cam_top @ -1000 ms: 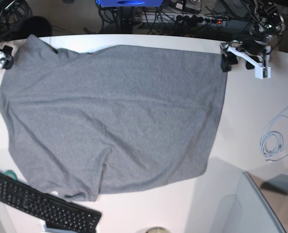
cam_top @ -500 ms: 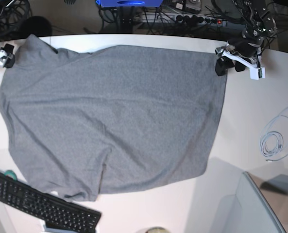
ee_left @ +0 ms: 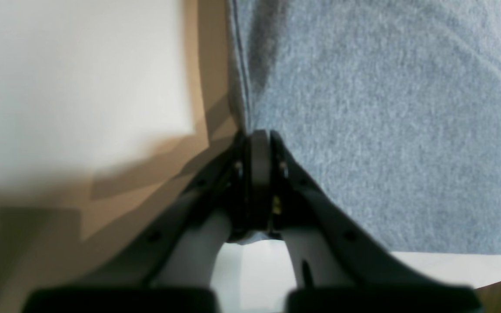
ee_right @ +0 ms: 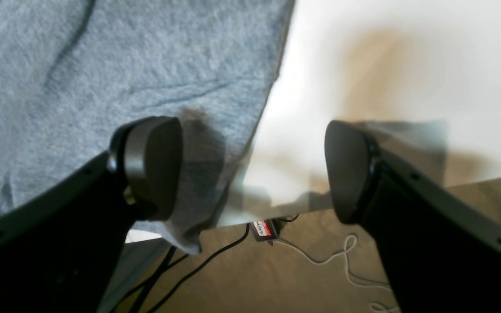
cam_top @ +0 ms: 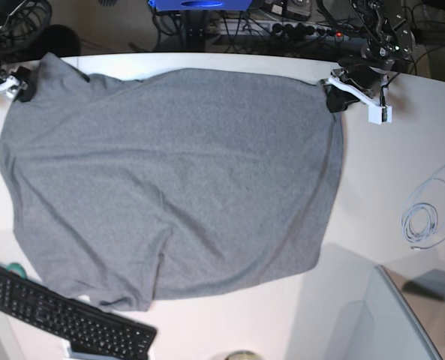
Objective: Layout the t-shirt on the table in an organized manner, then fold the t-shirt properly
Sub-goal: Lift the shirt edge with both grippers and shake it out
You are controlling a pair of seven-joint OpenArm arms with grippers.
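Across white table (cam_top: 402,142), heather-grey t-shirt (cam_top: 177,180) lies spread mostly flat, long axis running left–right in base view. Straight edge faces right; sleeve juts toward near edge by black keyboard (cam_top: 64,319). Shallow wrinkles cross cloth.

Left gripper (cam_top: 333,99) at far right corner of t-shirt, jaws pressed together, pinching cloth edge. Right gripper (ee_right: 252,167) at far left corner, jaws spread wide, one finger (ee_right: 152,163) over cloth, other over bare table. Coiled white cable (cam_top: 425,217) lies right of t-shirt, well apart.
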